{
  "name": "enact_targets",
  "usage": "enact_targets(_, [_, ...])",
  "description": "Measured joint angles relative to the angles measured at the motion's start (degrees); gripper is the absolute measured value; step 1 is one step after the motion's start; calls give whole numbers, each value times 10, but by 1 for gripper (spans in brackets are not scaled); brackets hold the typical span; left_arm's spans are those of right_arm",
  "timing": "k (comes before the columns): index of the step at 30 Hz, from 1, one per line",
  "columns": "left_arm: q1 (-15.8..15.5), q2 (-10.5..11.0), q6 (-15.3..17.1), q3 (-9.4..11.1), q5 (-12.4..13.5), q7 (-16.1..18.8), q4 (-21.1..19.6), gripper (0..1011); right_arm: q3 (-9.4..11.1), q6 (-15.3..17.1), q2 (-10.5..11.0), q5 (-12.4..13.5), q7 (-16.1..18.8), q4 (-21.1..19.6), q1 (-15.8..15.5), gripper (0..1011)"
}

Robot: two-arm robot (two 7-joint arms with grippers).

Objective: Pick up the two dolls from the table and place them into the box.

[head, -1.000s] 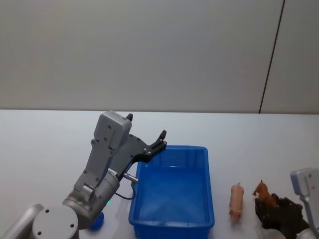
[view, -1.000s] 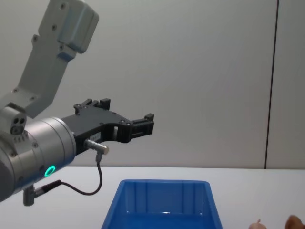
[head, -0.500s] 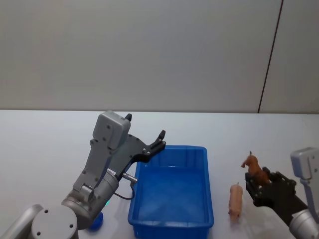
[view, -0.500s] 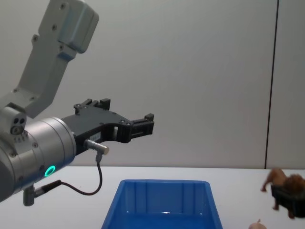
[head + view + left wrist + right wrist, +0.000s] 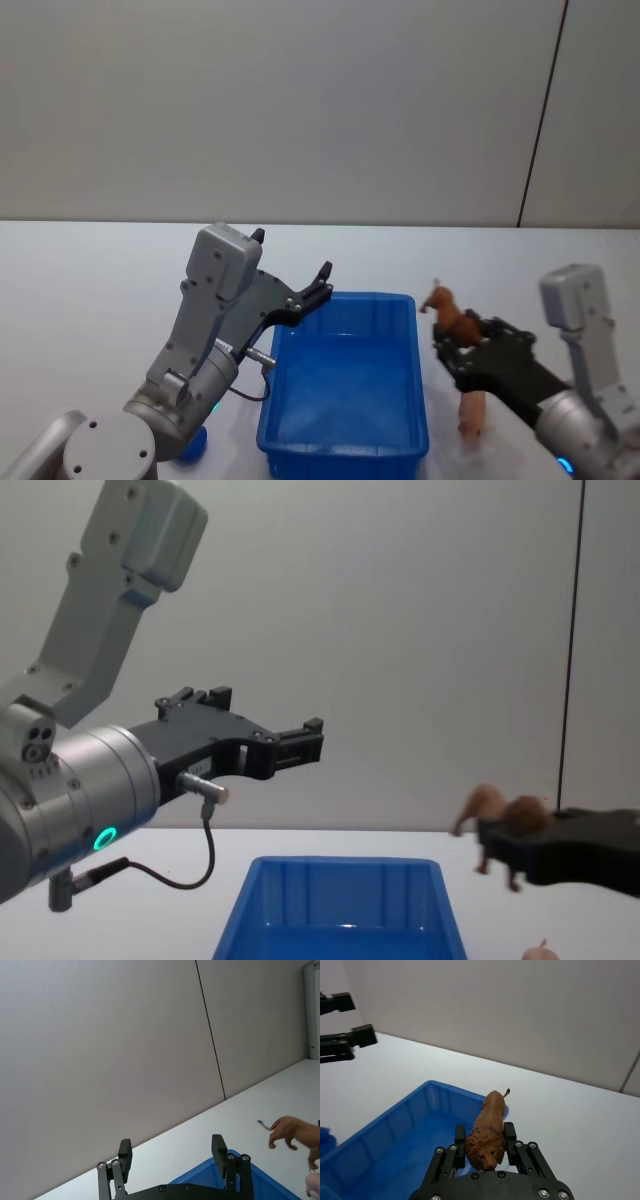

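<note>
My right gripper point(image 5: 462, 335) is shut on a reddish-brown lion-shaped doll point(image 5: 448, 308) and holds it in the air just right of the blue box point(image 5: 345, 440). In the right wrist view the doll point(image 5: 489, 1132) sits between the jaws, head toward the camera, over the box's far right corner. In the chest view this doll point(image 5: 495, 812) hangs above and right of the box point(image 5: 340, 865). A flesh-pink doll point(image 5: 472, 412) lies on the white table point(image 5: 100, 300) right of the box, partly hidden by my right arm. My left gripper point(image 5: 293, 253) hovers open above the box's far left corner.
A small blue round object point(image 5: 195, 445) lies on the table by the left arm's base. The wall point(image 5: 300, 100) stands behind the table. My left gripper's fingers point(image 5: 342, 1002) show far off in the right wrist view.
My right gripper has lifted the brown doll off the table and carried it up and to the left, toward the box. The left arm and the pink doll have not moved.
</note>
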Motion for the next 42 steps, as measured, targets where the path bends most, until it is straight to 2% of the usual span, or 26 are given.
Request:
enact_targets(13, [0,0,0,0,0,0,0,1001,-30,15,-49,-30,53,82,56,438])
enact_targets(14, [0,0,0,0,0,0,0,1001,-34,16,-55,-34,57,95,63,489])
enact_targets(17, [0,0,0,0,0,0,0,1002,-38,17,-61,-39,61,108,71,549])
enact_targets(18, [0,0,0,0,0,0,0,1001,-41,17,-66,-43,63,117,76,611])
enact_targets(23, [0,0,0,0,0,0,0,1001,-47,16,-75,-50,65,137,86,766])
enact_targets(32, [0,0,0,0,0,0,0,1001,-50,6,-75,-57,48,133,81,993])
enact_targets(42, [0,0,0,0,0,0,0,1001,-44,4,-55,-60,-6,81,46,1001])
